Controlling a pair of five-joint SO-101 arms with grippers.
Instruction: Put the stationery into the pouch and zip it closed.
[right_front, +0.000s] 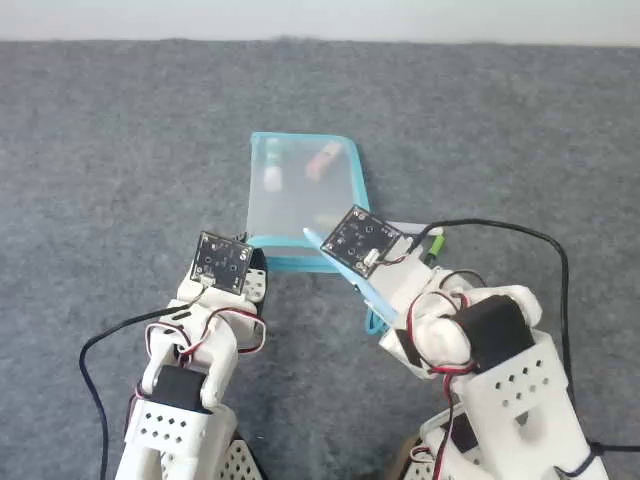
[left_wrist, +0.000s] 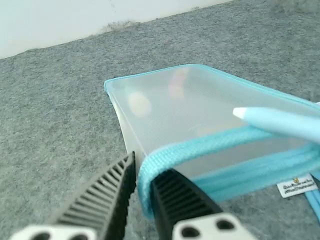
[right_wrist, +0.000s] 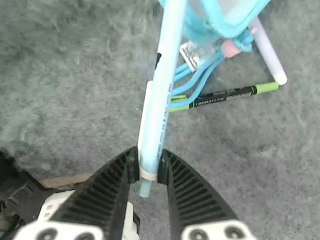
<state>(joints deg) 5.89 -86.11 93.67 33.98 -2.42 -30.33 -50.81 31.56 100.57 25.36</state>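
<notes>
A grey felt table (right_front: 120, 130) lay under 2 white robot arms set side by side.

A translucent pouch (right_front: 300, 195) with a light blue zip edge lay flat on it, stretching away from both pincers, its near mouth end directly in front of them.

The left pincer (left_wrist: 145, 170) had its 2 ridged black jaws pressed together on the pouch's (left_wrist: 200, 110) blue fabric edge, pinching it at the near corner.

The right pincer (right_wrist: 148, 160) pinched a light blue pen (right_wrist: 157, 100) close to its rear end. The pen (right_front: 345, 268) ran forward from those jaws, its tip at the pouch's mouth, off to one side of the left pincer's grip. In the left wrist view the pen's pale tip (left_wrist: 285, 124) sat just above the blue zip edge.

Beyond the right pincer, past the held pen, a black and green pen (right_wrist: 230, 93) and a pale lilac marker (right_wrist: 267, 55) lay on the felt beside the pouch's corner, near thin blue cords (right_wrist: 200, 80).

Inside the pouch, at the end farthest from both pincers, were a blurred pink item (right_front: 322, 160) and a whitish item (right_front: 272, 178).

A small white label (left_wrist: 296, 187) hung from the pouch's near edge.
</notes>
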